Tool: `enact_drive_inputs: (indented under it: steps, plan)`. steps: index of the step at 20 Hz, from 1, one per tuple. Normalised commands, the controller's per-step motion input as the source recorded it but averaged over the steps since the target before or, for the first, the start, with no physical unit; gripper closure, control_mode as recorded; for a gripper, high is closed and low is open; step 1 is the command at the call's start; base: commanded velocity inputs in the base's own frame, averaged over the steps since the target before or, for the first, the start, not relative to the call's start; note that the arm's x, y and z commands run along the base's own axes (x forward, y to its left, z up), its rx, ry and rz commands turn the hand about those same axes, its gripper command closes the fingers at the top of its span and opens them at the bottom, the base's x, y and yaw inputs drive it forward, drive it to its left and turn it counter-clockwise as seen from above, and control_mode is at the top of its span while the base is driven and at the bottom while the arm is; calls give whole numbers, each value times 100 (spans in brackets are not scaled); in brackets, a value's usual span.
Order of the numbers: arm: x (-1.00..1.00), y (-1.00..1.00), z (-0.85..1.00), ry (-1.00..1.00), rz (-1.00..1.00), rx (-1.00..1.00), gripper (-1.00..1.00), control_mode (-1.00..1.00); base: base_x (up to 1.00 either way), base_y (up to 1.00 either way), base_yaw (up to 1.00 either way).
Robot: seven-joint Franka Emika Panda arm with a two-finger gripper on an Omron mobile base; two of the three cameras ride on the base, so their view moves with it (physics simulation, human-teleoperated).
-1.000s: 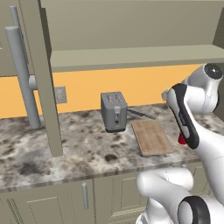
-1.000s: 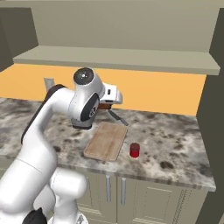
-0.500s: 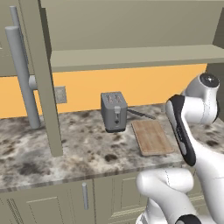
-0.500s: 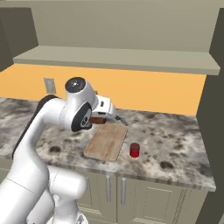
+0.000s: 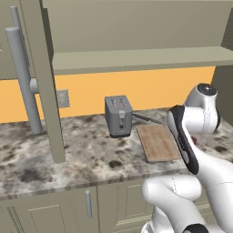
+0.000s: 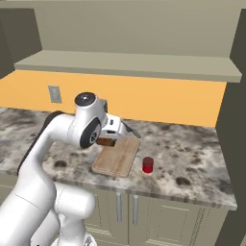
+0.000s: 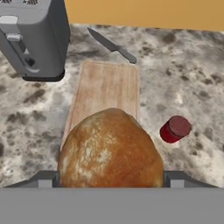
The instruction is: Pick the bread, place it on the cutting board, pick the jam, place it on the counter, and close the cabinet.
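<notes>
My gripper (image 7: 109, 180) is shut on the bread (image 7: 110, 148), a glossy brown loaf that hangs well above the cutting board (image 7: 109, 87). From the right base camera, the bread (image 6: 106, 141) shows under the hand, over the board's (image 6: 116, 159) far left corner. The red jam (image 6: 148, 165) jar stands upright on the counter (image 6: 192, 163), right of the board; it is also in the hand view as the jam (image 7: 175, 129). The cabinet (image 5: 44, 82) door stands open at the left, edge-on.
A grey toaster (image 5: 119, 116) stands left of the cutting board (image 5: 158, 142). A knife (image 7: 111, 44) lies on the counter behind the board. A long bar handle (image 5: 22, 79) and the cabinet shelf (image 5: 136, 58) hang above the counter at left.
The arm has come down and toward the base with the bread, from above the board's far end to above its far left corner. The jam has stayed put.
</notes>
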Motion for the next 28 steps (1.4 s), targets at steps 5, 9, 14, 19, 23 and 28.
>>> enact_drive_inputs:
  steps: [5, 9, 14, 19, 23, 28]
  plan:
    - [29, 0, -48, 5, 0, 0, 100, -100, 0, 0, 0]
    - [33, 0, -51, 0, 0, 0, 100, -100, 0, 0, 0]
    - [31, 0, -46, 0, 0, 0, 100, -100, 0, 0, 0]
    - [32, 0, -47, 0, 0, 0, 100, -100, 0, 0, 0]
    - [36, 0, -37, 0, 0, 0, 100, -100, 0, 0, 0]
    - [26, 0, -31, 0, 0, 0, 100, -100, 0, 0, 0]
